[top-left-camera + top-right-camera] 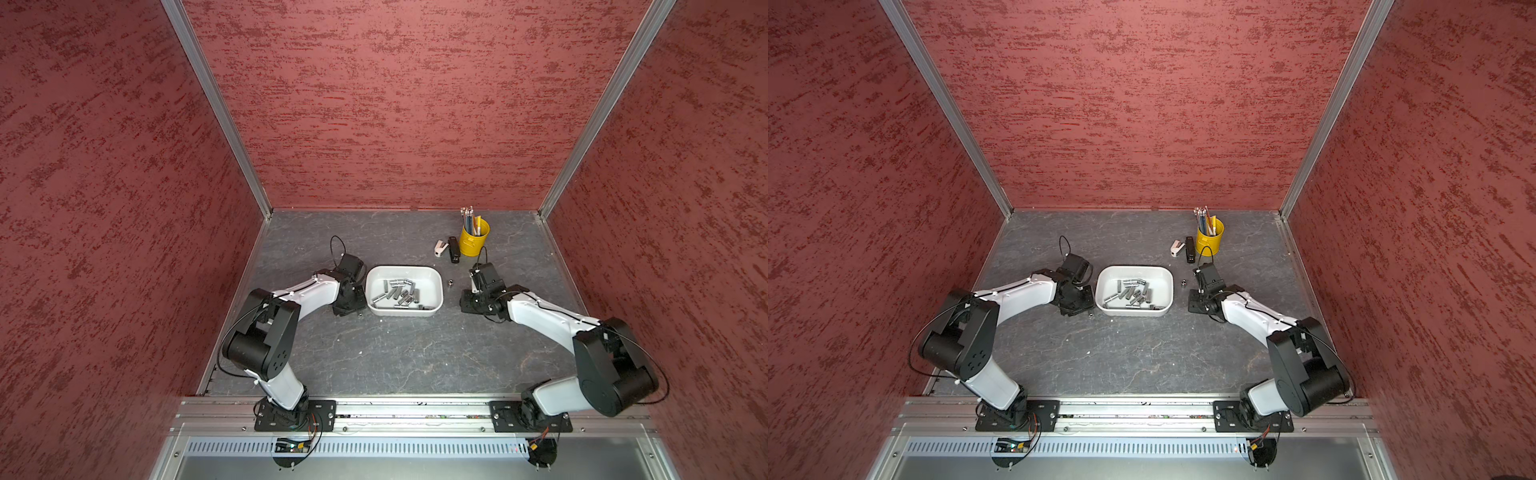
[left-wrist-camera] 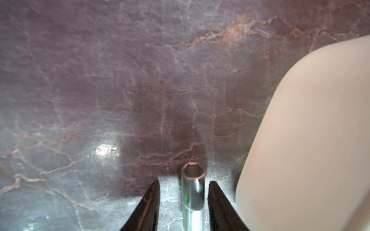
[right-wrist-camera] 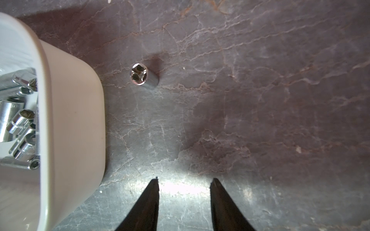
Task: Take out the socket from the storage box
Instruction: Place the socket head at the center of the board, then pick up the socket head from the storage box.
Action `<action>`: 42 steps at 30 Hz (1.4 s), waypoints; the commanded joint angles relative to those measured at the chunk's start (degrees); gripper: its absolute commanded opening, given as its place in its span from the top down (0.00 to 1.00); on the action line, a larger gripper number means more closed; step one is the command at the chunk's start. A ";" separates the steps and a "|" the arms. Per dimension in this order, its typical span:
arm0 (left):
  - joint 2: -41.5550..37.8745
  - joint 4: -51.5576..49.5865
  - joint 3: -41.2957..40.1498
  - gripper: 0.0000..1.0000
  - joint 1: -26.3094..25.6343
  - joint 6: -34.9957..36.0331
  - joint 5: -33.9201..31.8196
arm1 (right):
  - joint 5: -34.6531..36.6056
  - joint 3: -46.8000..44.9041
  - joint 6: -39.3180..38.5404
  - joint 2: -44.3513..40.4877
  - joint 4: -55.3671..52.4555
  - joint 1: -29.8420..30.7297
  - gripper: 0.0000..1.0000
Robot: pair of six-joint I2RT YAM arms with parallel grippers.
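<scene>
Table (image 1: pixel 395 357): box (image 1: pixel 405 312) sits mid, my left gripper (image 2: pixel 184 182) just beside it, jaws apart, gripping nothing; right gripper (image 3: pixel 184 180) spread, empty too. Socket (image 2: pixel 193 192) lies flat on the table btwn left jaws, untouched. I'd pull straight up, no sideways nudge, or it rolls.

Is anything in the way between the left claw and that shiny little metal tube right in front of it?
Nothing visible. In the left wrist view, the socket sits inside the open left gripper, with a bare gap on each side. The storage box is off to one side, not in between.
</scene>
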 commanded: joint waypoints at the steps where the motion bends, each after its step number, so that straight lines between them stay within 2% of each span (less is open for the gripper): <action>1: -1.65 -1.76 0.82 0.56 -0.02 0.84 -0.40 | 0.71 0.83 0.12 -0.21 0.61 -0.03 0.55; 9: -8.03 -6.38 1.72 0.49 0.20 1.80 -1.60 | 0.76 1.82 -0.17 -5.25 -3.44 0.00 0.55; 16: -21.13 -16.32 3.97 0.48 1.31 5.26 -2.23 | -6.35 12.57 1.50 -6.67 -14.62 2.34 0.55; 23: -30.93 -20.75 1.66 0.47 4.85 9.35 -2.04 | -6.35 30.38 5.30 5.45 -25.34 11.48 0.55; 28: -33.82 -20.48 0.49 0.47 5.15 9.85 -0.22 | -3.48 40.63 6.05 15.87 -29.37 15.27 0.56; 36: -33.34 -20.62 0.80 0.47 5.47 11.32 -1.99 | -0.07 47.42 6.71 27.58 -30.37 16.49 0.60; 42: -33.13 -20.12 0.37 0.47 6.30 11.30 -0.78 | 0.74 47.33 7.41 32.12 -28.88 16.79 0.62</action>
